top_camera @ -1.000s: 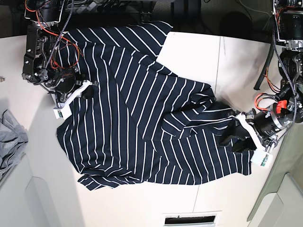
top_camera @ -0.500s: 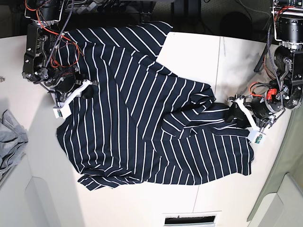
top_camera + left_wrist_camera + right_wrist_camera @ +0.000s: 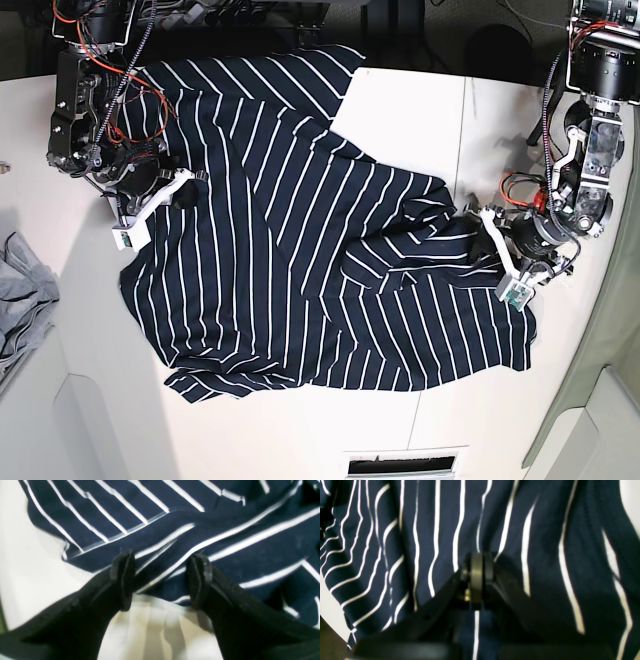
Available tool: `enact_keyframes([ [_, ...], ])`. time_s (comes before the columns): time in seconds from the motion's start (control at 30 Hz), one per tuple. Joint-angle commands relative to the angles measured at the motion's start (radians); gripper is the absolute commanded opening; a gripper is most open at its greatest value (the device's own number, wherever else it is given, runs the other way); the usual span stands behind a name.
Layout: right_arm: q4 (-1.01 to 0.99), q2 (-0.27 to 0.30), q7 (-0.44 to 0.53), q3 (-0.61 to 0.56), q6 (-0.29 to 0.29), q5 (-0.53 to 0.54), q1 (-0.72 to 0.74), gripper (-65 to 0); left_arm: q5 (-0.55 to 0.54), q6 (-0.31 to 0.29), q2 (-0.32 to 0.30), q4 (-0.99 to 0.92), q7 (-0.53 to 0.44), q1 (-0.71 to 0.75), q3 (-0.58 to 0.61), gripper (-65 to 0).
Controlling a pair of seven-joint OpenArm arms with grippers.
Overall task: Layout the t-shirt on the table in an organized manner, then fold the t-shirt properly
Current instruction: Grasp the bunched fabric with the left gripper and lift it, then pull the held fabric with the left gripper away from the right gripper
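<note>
Straddling t-shirt [image 3: 225,545] edge: left hand [image 3: 160,580] (spread)

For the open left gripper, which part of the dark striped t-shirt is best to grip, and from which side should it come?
Probably the bunched edge fold of the navy white-striped fabric t-shirt, right ahead of the open left gripper. It should come from the bare white table side, low and level: there the cloth is raised in ridges and its edge faces the jaws, so one finger can slip under.

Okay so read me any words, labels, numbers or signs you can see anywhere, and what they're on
None can be read.
The t-shirt shows only white stripes, no print.
Small white tags by the left hand and the right hand are too small to read.
The table carries no markings.
</note>
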Motion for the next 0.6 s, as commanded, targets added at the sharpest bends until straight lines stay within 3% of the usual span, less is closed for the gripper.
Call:
enact_keyframes([
  [0.0,0.009,0.005,-0.011,0.0,0.004,-0.001,0.007,-65.0,0.011,0.011,-0.017,0.015,-0.022,-0.026,0.004,-29.6],
  [0.23,0.009,0.005,-0.01,0.0,0.004,-0.001,0.003,-65.0,0.066,-0.057,-0.017,0.015,-0.022,-0.037,0.08,-30.5],
  [0.27,0.009,0.005,-0.01,0.0,0.004,-0.001,0.003,-65.0,0.081,-0.068,-0.017,0.015,-0.022,-0.037,0.097,-33.6],
  [0.3,0.009,0.005,-0.011,0.0,0.004,-0.001,0.003,-65.0,0.1,-0.07,-0.017,0.015,-0.022,-0.038,0.115,-40.7],
  [0.37,0.009,0.005,-0.011,0.0,0.004,-0.001,0.003,-65.0,0.131,-0.069,-0.017,0.015,-0.018,-0.038,0.138,-60.6],
  [0.4,0.01,0.005,-0.011,0.0,0.004,-0.001,0.003,-65.0,0.136,-0.068,-0.017,0.016,-0.005,-0.038,0.14,-65.0],
  [0.57,0.009,0.006,-0.01,0.0,0.004,-0.024,0.003,-65.0,0.101,0.074,-0.101,0.053,0.075,-0.038,0.139,-65.0],
])
